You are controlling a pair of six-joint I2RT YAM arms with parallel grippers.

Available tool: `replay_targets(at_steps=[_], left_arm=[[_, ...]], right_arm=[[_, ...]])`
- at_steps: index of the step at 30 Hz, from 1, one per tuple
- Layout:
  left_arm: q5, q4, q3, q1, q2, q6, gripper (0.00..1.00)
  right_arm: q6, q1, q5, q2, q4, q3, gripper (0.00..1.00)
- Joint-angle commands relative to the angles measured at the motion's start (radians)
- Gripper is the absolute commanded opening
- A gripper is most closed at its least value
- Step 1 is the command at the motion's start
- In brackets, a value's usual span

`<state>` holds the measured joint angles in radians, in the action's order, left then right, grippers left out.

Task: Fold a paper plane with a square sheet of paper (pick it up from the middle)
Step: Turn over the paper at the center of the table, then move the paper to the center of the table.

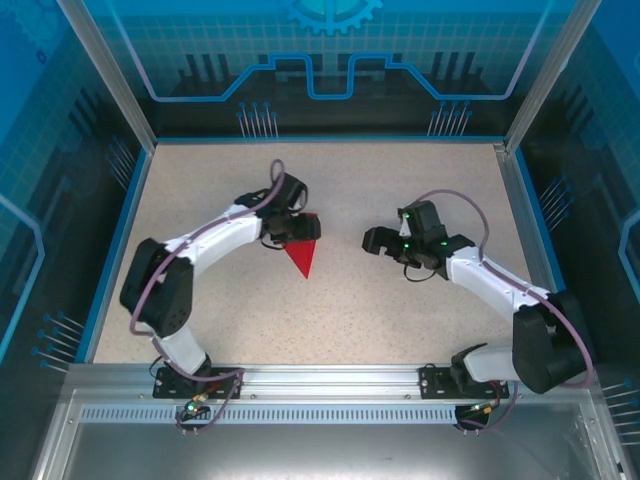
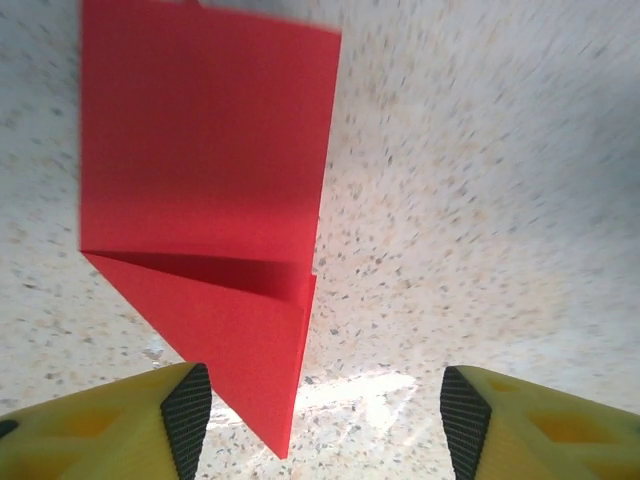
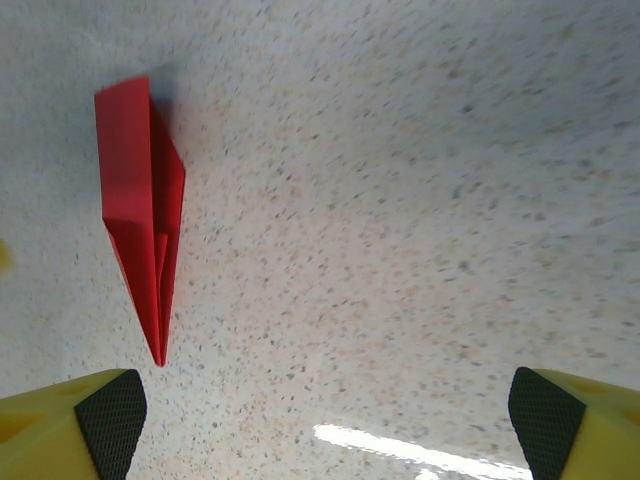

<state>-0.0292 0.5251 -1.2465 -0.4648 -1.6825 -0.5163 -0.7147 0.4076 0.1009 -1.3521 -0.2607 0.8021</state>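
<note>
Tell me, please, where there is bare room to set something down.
Free: the far strip of table by the back wall, and the near stretch between the arm bases. Crowded: the centre, with the left hand at the paper plane and the right hand opposite.

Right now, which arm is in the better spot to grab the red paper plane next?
Probably the left. The left tool is open right at the paper plane, with its fingers above the plane's wide part. The right tool is open too, but farther away.

Red paper plane (image 2: 210, 190), speckled beige table (image 2: 480, 200)
</note>
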Motion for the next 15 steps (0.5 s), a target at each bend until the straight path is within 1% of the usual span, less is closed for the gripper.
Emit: replay_targets(at_steps=[1, 3, 5, 8, 10, 11, 15], left_arm=[[-0.108, -0.082, 0.073, 0.071, 0.093, -0.052, 0.71], [-0.087, -0.089, 0.117, 0.117, 0.127, -0.073, 0.75], [-0.072, -0.098, 0.169, 0.165, 0.161, -0.097, 0.80], [-0.063, -0.117, 0.241, 0.230, 0.204, -0.123, 0.86], [-0.057, -0.124, 0.280, 0.266, 0.230, -0.131, 0.90], [-0.051, -0.128, 0.302, 0.283, 0.243, -0.135, 0.92], [-0.034, -0.144, 0.368, 0.341, 0.298, -0.163, 0.95]], right_arm=[[-0.023, 0.112, -0.079, -0.073, -0.017, 0.096, 0.95], [-0.036, 0.177, -0.101, -0.141, -0.022, 0.163, 0.93], [-0.040, 0.242, -0.100, -0.223, -0.025, 0.247, 0.87], [-0.040, 0.330, -0.101, -0.330, -0.030, 0.362, 0.80], [-0.044, 0.376, -0.103, -0.404, -0.043, 0.441, 0.78], [-0.043, 0.392, -0.101, -0.442, -0.049, 0.487, 0.75], [-0.072, 0.428, -0.092, -0.570, -0.067, 0.602, 0.71]])
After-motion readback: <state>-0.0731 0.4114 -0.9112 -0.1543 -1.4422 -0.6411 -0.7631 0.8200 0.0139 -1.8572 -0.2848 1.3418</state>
